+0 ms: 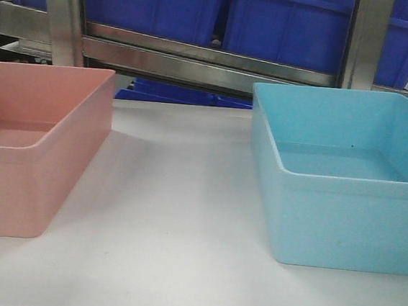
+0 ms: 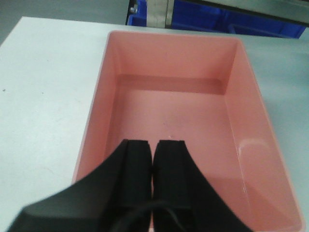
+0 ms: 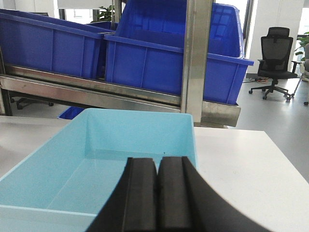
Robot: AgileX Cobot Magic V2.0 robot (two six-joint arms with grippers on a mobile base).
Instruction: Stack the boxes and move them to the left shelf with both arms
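Note:
Two boxes stand apart on the white table. The salmon pink box (image 1: 37, 159) is at the left, the light sky blue box (image 1: 346, 181) at the right, both empty. Seen from the left wrist, my left gripper (image 2: 153, 142) hangs shut over the near half of the pink box (image 2: 178, 111), holding nothing. From the right wrist, my right gripper (image 3: 157, 160) is shut above the near end of the blue box (image 3: 111, 159), also holding nothing. A stainless-steel shelf crossbar (image 1: 206, 59) runs behind the boxes. Neither gripper shows in the front view.
Big dark blue crates (image 1: 224, 14) sit on the steel rack behind the table; steel uprights (image 1: 62, 16) (image 3: 195, 58) rise at the table's back edge. A black office chair (image 3: 276, 58) stands on the floor far right. White table surface (image 1: 176, 215) lies between the boxes.

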